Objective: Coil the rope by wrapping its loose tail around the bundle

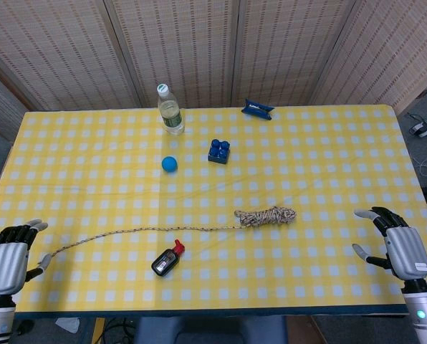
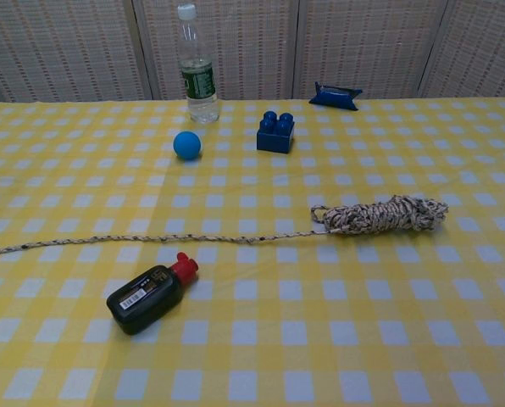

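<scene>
The rope bundle (image 1: pixel 266 215) (image 2: pixel 380 214) lies coiled right of the table's centre. Its loose tail (image 1: pixel 142 231) (image 2: pixel 151 238) runs left in a long, nearly straight line towards the front left corner. The tail's end lies right by the thumb of my left hand (image 1: pixel 9 256); I cannot see a grip on it, and the fingers look apart. My right hand (image 1: pixel 398 245) hovers at the front right edge with its fingers spread, well to the right of the bundle and holding nothing. Neither hand shows in the chest view.
A small black bottle with a red cap (image 1: pixel 167 260) (image 2: pixel 148 294) lies just in front of the tail. Further back are a blue ball (image 1: pixel 170 164) (image 2: pixel 186 145), a blue brick (image 1: pixel 218 150) (image 2: pixel 275 132), a water bottle (image 1: pixel 170 110) (image 2: pixel 197 68) and a blue packet (image 1: pixel 257 109) (image 2: pixel 335 96).
</scene>
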